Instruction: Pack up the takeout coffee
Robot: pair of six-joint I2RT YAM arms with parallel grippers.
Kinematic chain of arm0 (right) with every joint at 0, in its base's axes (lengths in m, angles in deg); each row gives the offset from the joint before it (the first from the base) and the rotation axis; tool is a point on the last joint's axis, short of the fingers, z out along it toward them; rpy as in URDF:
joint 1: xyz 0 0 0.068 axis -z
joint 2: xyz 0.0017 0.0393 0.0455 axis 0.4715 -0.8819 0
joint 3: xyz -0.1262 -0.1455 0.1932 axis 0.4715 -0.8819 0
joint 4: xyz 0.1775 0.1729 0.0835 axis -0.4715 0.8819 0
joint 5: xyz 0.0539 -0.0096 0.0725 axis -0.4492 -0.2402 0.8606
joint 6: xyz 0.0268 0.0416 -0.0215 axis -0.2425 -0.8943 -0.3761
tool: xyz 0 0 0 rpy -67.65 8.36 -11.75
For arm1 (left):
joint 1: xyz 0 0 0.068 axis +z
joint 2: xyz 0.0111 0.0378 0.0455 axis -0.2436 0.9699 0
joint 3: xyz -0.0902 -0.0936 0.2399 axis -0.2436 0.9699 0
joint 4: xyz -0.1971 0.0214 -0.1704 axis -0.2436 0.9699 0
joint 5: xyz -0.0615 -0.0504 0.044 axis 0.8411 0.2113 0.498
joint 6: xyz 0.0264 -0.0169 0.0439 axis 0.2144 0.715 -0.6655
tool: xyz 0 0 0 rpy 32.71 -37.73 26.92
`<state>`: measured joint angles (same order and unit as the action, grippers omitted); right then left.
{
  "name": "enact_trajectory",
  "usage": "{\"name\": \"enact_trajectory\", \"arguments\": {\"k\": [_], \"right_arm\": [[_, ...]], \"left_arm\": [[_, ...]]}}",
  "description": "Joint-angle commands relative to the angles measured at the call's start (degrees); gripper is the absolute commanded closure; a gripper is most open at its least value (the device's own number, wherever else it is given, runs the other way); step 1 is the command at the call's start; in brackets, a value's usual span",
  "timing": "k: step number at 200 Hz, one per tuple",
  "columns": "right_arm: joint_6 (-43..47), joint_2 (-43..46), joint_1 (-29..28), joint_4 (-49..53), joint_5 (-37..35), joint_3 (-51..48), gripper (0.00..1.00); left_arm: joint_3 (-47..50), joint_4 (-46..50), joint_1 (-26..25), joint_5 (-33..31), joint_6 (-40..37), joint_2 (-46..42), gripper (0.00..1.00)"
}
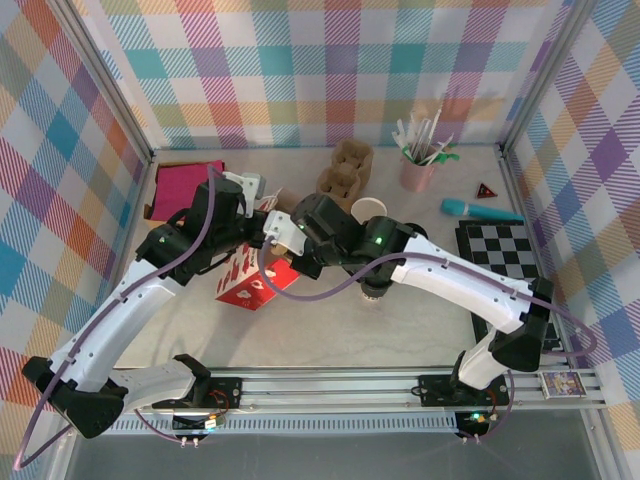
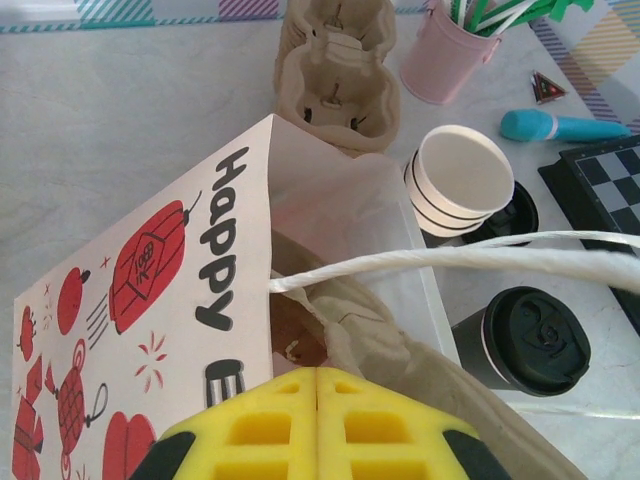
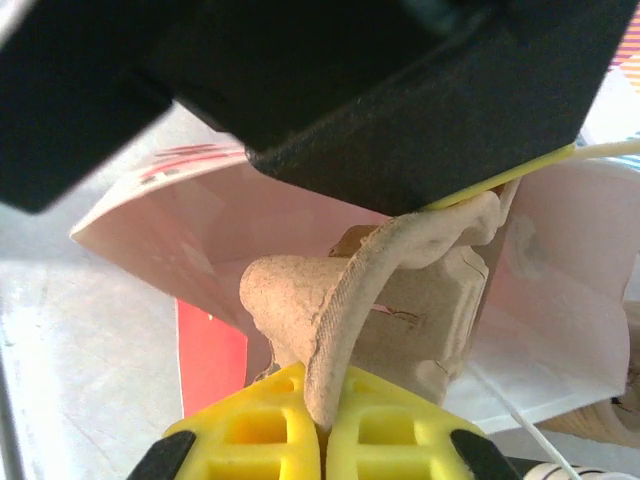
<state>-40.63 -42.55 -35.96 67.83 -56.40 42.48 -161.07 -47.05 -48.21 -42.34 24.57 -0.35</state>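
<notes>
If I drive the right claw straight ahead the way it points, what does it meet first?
The right claw, shut on the cardboard cup tray, aims into the open paper bag; likely the bag's inner wall first, though depth is unclear.

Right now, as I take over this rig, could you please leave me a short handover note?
Left gripper: jaws shut at the mouth of the red-and-white printed paper bag; I cannot tell what they pinch.
Right gripper: jaws shut on the edge of a brown moulded-pulp cup carrier, which is partly inside the bag mouth.
Black-lidded paper coffee cup: upright on the table beside the bag, outside it.
Done: bag open, carrier at its mouth.
Left: seat the carrier, then put the coffee in.
</notes>
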Motion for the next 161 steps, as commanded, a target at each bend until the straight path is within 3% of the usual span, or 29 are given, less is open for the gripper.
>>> {"name": "enact_trajectory", "arguments": {"k": [1, 161], "right_arm": [[3.2, -0.7, -0.6, -4.6, -3.4, -0.1, 1.0], [1.3, -0.3, -2.3, -11.3, -6.8, -6.2, 0.97]], "left_arm": [[0.7, -2.2, -0.5, 1.9, 0.9, -0.1, 1.0], [0.5, -6.9, -0.4, 1.6, 7.1, 0.1, 1.0]]}}
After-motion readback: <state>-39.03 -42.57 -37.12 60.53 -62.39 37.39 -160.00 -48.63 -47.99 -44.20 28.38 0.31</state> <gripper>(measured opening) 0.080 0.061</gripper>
